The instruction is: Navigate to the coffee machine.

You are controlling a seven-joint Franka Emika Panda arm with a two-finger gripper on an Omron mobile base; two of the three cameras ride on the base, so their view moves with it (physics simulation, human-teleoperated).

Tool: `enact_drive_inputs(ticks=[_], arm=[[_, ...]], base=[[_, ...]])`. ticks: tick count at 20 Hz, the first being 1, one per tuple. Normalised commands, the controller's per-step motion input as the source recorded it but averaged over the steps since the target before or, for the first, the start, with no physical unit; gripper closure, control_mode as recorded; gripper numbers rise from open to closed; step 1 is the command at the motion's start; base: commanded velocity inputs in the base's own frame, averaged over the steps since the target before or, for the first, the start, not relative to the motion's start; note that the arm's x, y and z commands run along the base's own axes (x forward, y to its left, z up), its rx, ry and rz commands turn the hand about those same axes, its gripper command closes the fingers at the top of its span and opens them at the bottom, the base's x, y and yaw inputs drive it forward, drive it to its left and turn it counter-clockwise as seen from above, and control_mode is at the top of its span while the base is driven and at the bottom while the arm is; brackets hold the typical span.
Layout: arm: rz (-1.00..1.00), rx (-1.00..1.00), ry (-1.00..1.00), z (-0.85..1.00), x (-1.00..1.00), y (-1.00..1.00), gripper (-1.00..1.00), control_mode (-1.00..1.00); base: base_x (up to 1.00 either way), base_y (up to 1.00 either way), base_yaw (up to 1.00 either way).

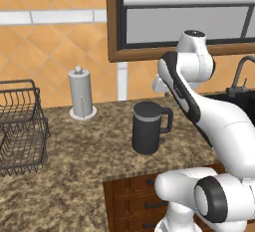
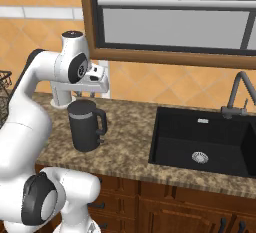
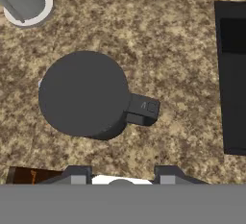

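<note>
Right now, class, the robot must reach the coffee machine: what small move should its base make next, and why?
Probably a slow turn or sideways drive along the counter to search. In front stand a dark jug, a paper towel holder, a wire rack and a sink; none is a boxy machine. Which direction is right can't be told.

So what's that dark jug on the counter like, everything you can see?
The dark jug is a matte charcoal cylinder with a flat lid, a pale grey band below the lid and a loop handle on the side toward the sink. It stands upright on the speckled stone counter, touching nothing else, right of the paper towel holder.
</note>
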Motion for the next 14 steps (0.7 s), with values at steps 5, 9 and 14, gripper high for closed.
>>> enact_drive_inputs(ticks=[5,9,14], arm=[[0.0,0.0,0.04,-0.04,-0.71,0.01,-1.0,-1.0],[-0.01,0.0,0.03,0.0,-1.0,0.0,-1.0,-1.0],[0.0,0.0,0.0,0.0,-0.72,0.0,-1.0,-1.0]], base=[[0.0,0.0,0.0],[0.0,0.0,0.0],[0.0,0.0,0.0]])
